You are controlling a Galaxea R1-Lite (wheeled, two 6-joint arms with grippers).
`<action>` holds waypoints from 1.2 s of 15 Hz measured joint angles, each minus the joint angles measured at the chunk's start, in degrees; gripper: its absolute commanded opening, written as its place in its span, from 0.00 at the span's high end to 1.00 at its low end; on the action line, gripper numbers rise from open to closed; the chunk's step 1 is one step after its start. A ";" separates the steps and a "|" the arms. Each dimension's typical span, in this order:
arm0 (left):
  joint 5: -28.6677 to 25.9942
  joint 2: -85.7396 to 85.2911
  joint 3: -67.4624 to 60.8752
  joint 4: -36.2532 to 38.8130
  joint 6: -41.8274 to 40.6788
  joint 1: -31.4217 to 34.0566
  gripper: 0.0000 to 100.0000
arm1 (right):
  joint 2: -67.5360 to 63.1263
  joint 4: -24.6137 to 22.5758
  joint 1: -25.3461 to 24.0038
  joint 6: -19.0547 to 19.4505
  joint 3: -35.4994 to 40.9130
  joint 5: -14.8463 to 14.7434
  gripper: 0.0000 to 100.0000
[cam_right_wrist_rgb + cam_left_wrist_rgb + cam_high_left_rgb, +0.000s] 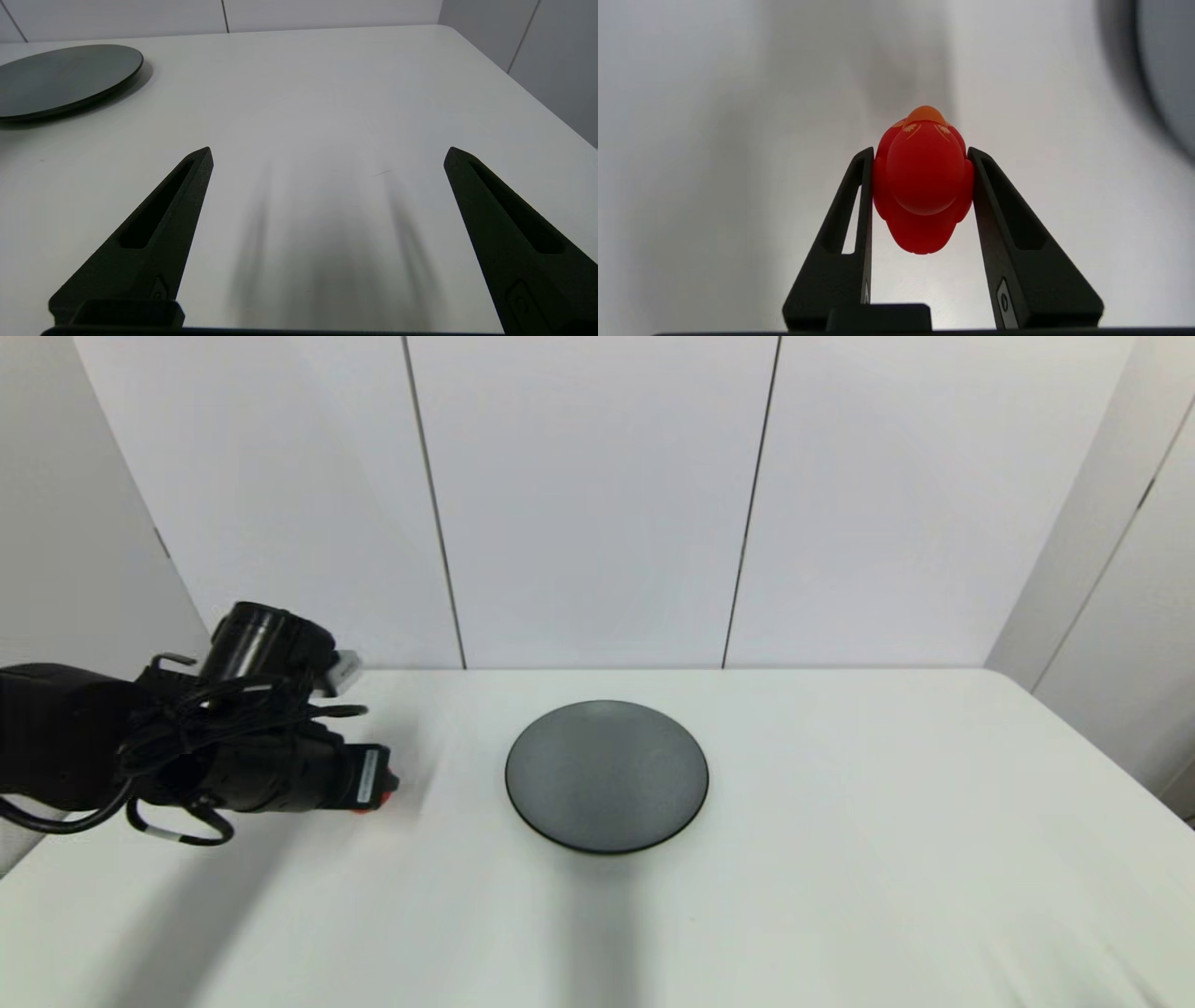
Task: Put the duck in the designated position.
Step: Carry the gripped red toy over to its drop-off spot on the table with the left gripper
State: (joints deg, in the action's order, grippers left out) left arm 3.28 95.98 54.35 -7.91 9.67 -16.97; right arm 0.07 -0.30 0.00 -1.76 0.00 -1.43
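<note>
**Red duck clamped in the left gripper, to the left of the plate**

Nearest the robot, the right gripper (327, 154) sits parked low over the right part of the white table (887, 859). It is out of the head view; its own wrist view shows its two black fingers (154, 233) spread wide apart with nothing but bare tabletop and their shadows between them.

Farther out on the left side, the left arm reaches in over the table's left portion, wrapped in black cabling. The left gripper (920, 156) grasps the duck (924, 186): in the left wrist view both black fingers (859, 205) press against the sides of the toy's plump red body, one on each flank. The duck is glossy red with an orange beak pointing away from the wrist camera, its round head seen from behind and above. In the head view only a small speck of the red toy (387, 789) peeks out beyond the gripper's tip, held clear of the tabletop.

To the right of that gripper, apart from it with a strip of bare white tabletop between, lies the round dark grey plate (607, 775), flat near the middle of the table. Its rim also shows at the edge of the left wrist view.

Beyond the table stand pale wall panels (597, 495) with thin dark seams.
</note>
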 measured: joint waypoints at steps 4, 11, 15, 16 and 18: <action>0.11 6.28 3.01 5.55 0.09 -1.22 1.00 | 0.00 0.00 0.00 0.02 0.00 0.02 0.00; 0.11 14.06 9.26 5.74 1.73 -1.41 1.00 | 0.00 -0.02 0.00 0.02 0.00 0.02 0.00; 0.07 15.76 11.80 5.71 2.15 -2.07 1.00 | 0.00 -0.02 0.00 0.00 0.00 0.05 0.00; 0.02 16.02 12.35 5.66 2.43 -2.24 1.00 | 0.00 0.00 0.00 -0.02 0.00 -0.02 0.00; 0.07 16.42 13.24 5.55 4.50 -2.99 1.00 | 0.00 0.00 0.00 0.00 0.00 0.02 0.00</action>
State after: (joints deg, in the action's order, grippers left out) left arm 3.35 112.40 67.58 -2.36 14.17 -19.96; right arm 0.07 -0.30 0.00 -1.76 0.00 -1.40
